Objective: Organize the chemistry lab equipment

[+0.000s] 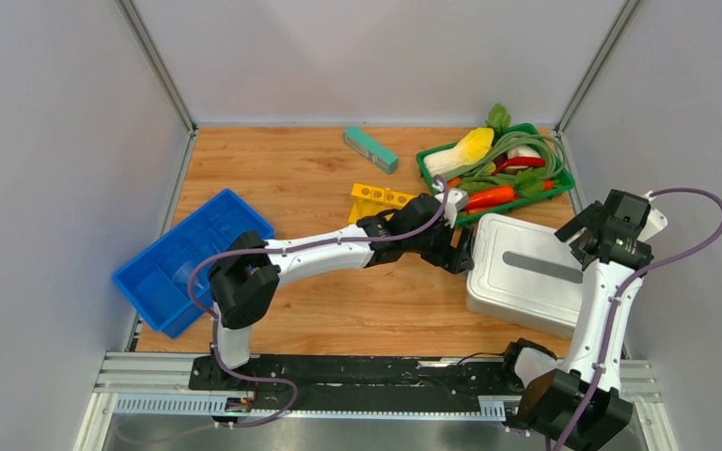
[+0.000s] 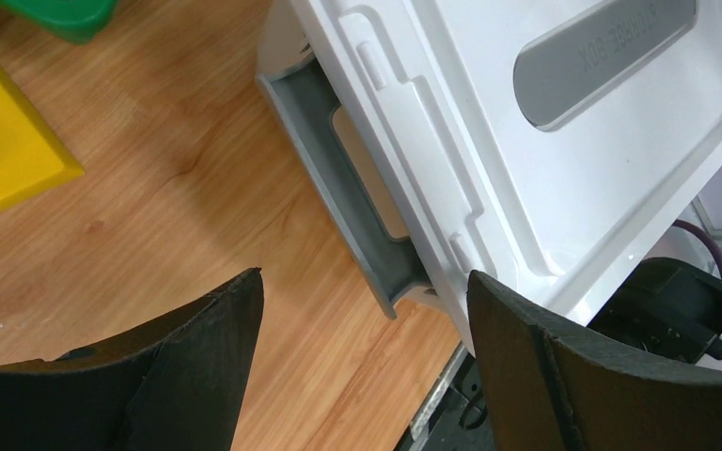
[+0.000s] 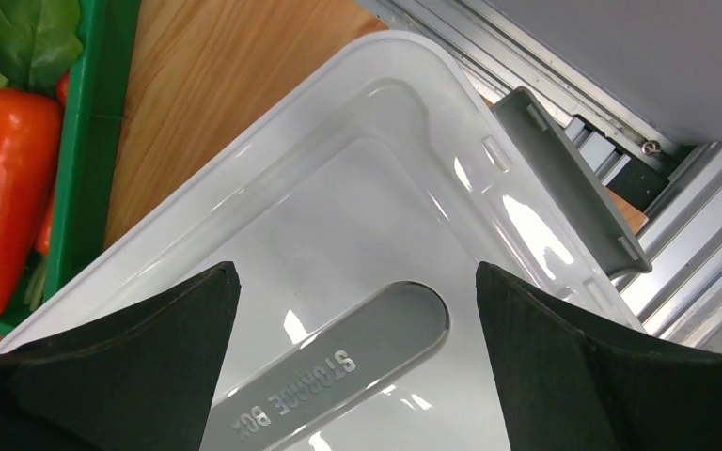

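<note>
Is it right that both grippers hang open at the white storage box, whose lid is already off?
No. The lid is on the white storage box, closed, as the top external view shows. Both the left gripper and the right gripper are open at it.

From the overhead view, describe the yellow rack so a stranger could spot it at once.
On the wooden table, find the green basket of toy vegetables at the far right. Just left of it, nearer than the teal block, lies the yellow rack. Unlike the plain teal block, it is yellow with round holes on top.
</note>
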Controlling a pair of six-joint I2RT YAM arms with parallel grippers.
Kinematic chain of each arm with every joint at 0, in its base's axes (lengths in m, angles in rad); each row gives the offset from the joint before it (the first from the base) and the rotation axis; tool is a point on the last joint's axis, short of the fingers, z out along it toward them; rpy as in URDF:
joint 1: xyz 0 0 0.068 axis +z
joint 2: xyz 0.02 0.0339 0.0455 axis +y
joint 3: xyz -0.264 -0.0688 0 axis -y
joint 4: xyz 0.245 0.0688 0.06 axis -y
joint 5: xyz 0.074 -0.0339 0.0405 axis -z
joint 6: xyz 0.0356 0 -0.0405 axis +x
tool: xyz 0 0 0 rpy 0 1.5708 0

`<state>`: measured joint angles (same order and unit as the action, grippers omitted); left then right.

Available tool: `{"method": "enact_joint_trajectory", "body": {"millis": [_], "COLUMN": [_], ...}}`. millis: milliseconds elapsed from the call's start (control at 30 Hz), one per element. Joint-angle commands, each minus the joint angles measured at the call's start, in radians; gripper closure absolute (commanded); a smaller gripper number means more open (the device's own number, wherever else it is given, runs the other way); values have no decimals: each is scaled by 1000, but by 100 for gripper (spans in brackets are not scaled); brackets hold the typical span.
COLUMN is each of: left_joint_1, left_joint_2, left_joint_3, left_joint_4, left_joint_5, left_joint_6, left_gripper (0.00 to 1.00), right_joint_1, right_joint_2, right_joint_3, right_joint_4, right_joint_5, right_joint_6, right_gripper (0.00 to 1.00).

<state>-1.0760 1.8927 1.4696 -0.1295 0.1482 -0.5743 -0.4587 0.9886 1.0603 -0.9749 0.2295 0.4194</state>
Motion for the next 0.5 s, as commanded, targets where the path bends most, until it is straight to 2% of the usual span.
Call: {"method": "enact_joint_trajectory", "body": {"millis": [0,467], "left_joint_1": [-4,1], "left_joint_2": [5,131], "left_joint_3": [64,179], "left_joint_4": [-24,-58], "left_joint_5": [36,110], "left_joint_6": [7,-52], "left_gripper": [13,13], "right_joint_1": [-35,-43], "right_joint_2": [-4,-22], "right_joint_3": [-28,-158], "right_joint_4": [36,114], "right_joint_5": [-35,-75], "right_joint_6": [-30,-11], "right_gripper": [0,0]}}
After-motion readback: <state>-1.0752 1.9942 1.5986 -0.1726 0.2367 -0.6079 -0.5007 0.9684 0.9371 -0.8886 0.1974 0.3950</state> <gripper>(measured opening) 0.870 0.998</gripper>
